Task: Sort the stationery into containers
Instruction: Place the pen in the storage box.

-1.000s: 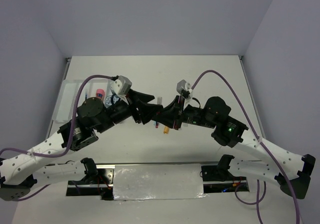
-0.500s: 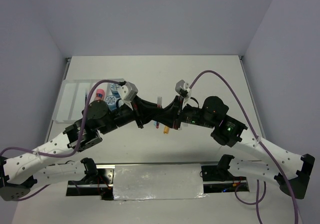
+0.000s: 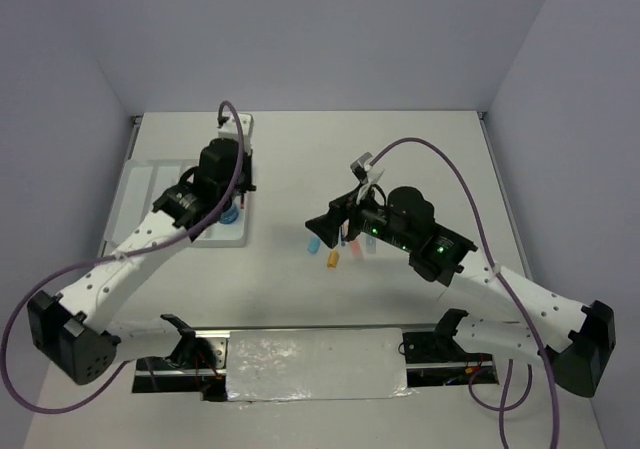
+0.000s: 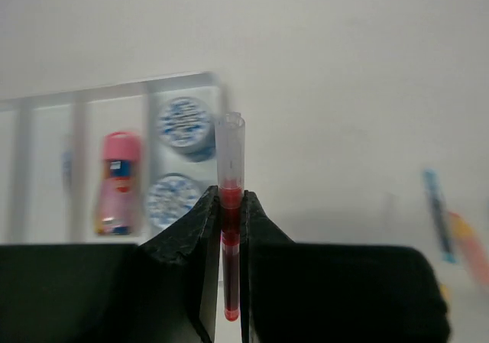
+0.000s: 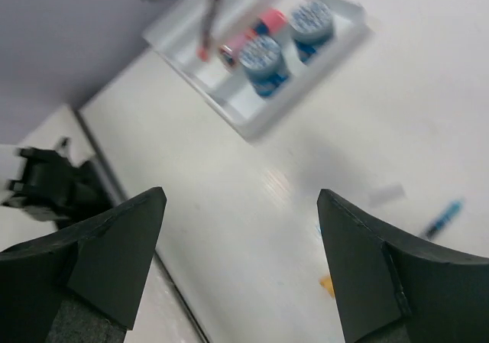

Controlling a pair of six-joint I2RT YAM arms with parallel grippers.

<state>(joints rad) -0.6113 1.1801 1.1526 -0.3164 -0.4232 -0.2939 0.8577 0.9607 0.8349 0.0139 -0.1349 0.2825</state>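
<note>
My left gripper (image 4: 231, 209) is closed tight on the thin red pen with a clear cap (image 4: 230, 140). It pinches the pen around its middle, so the pen stands up straight between the fingers. The pen is in the air over the flat white plastic tray with four long compartments (image 4: 183, 78). It is not in the tray yet.

I think this pen is light, stiff and smooth. It could slip or tip, so a hold near its middle seems safest to me.

In the tray, the pink-orange cylinder (image 4: 118, 182) lies in one compartment. The two round blue-white rolls (image 4: 183, 121) sit one behind the other in the next compartment to its right, by the tray's edge. Farther left there is something blue, too blurry for me to name.

My right gripper (image 5: 244, 259) is open wide and holds nothing. It hangs over the pale table (image 5: 229, 167), well apart from the tray. A thin blue pen (image 5: 445, 219), a short clear piece (image 5: 386, 195) and a small orange piece (image 5: 327, 285) lie loose below it
</note>
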